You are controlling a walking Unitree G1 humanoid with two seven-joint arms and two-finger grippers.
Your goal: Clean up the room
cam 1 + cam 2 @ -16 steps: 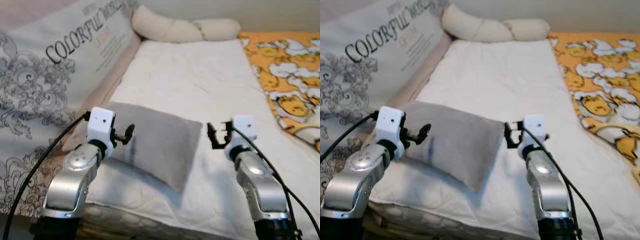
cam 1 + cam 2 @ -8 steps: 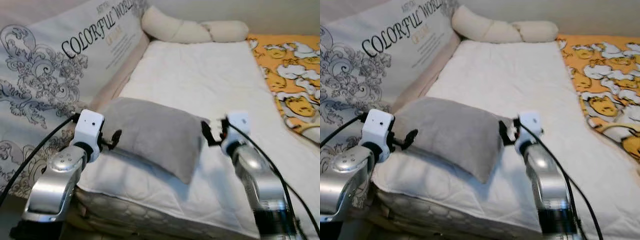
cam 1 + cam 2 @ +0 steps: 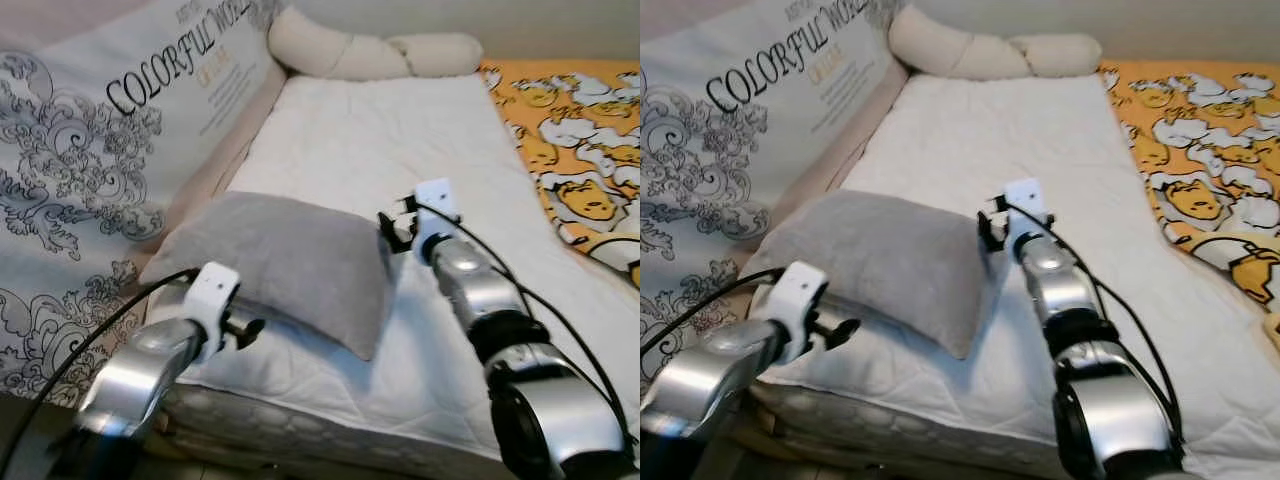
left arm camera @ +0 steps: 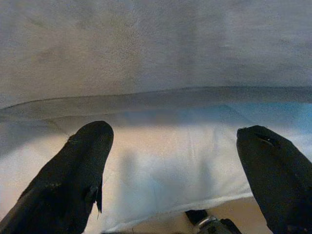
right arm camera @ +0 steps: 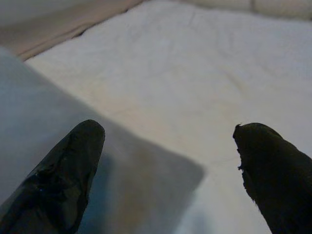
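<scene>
Matt grey cloth pillow [image 3: 290, 265]; white mattress [image 3: 400, 170] looks quilted, perhaps cotton

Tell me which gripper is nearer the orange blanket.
Right. The right gripper hovers open at the grey pillow's far corner, on the side toward the orange blanket. The left gripper is open at the pillow's near edge, farther away.

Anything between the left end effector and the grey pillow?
Nothing: in the left wrist view, bare white mattress pad separates the open left end effector from the grey pillow.
</scene>
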